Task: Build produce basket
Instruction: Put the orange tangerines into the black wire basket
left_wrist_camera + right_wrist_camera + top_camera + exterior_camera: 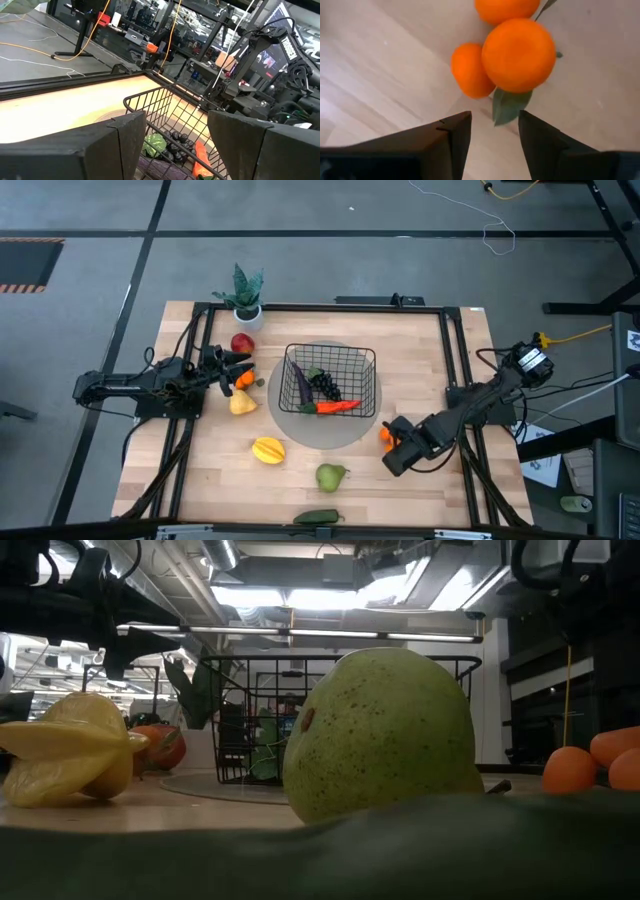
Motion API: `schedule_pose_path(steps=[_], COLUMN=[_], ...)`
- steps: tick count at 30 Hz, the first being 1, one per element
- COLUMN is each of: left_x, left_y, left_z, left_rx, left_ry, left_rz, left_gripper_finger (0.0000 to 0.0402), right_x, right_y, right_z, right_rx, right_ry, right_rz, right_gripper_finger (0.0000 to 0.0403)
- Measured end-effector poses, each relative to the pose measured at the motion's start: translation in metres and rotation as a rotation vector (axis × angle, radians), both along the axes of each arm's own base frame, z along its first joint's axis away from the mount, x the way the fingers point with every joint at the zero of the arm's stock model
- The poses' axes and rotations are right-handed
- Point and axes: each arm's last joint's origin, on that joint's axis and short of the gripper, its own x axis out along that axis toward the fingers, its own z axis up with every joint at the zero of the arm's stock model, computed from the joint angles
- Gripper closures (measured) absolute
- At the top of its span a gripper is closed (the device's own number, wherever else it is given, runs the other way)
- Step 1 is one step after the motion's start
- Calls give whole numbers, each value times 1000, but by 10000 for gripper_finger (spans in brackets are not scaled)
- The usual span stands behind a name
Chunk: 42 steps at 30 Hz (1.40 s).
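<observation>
arms: 2, dark, jointed | right gripper (492, 145): flat black fingers

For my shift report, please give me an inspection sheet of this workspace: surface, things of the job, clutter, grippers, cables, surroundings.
Surface: wooden table, with a grey round disc under the basket.
Job's things: black wire basket holds carrot, grapes and eggplant. Outside it: apple, star fruit, pear, oranges, dark green vegetable at the near edge.
Clutter: potted plant at the far left corner.
Grippers: left gripper open beside the basket; right gripper open just short of the oranges.
Cables: white and yellow cables on the floor.
Surroundings: grey floor; workshop equipment beyond.
</observation>
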Motion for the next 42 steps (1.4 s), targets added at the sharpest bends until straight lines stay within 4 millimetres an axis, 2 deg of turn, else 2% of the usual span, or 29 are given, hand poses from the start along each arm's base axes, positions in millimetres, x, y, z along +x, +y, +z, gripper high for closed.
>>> schedule_pose_path(steps=[16, 27, 34, 39, 42], left_x=[0, 0, 0, 0, 0], left_y=[0, 0, 0, 0, 0], left_z=[0, 0, 0, 0, 0], left_rx=[-1, 0, 0, 1, 2], left_ry=[-4, -4, -2, 0, 1], left_rz=[-1, 0, 0, 0, 0], left_gripper_finger=[199, 199, 199, 199, 199], right_x=[-9, -10, -12, -12, -13], right_y=[-8, -9, -8, -9, -9], right_z=[-18, -27, -31, -31, -26], right_rx=[-65, -36, 3, -4, 10], right_ry=[20, 1, 15, 15, 74], right_rz=[-68, -69, -42, 22, 68], right_gripper_finger=[257, 311, 393, 401, 401])
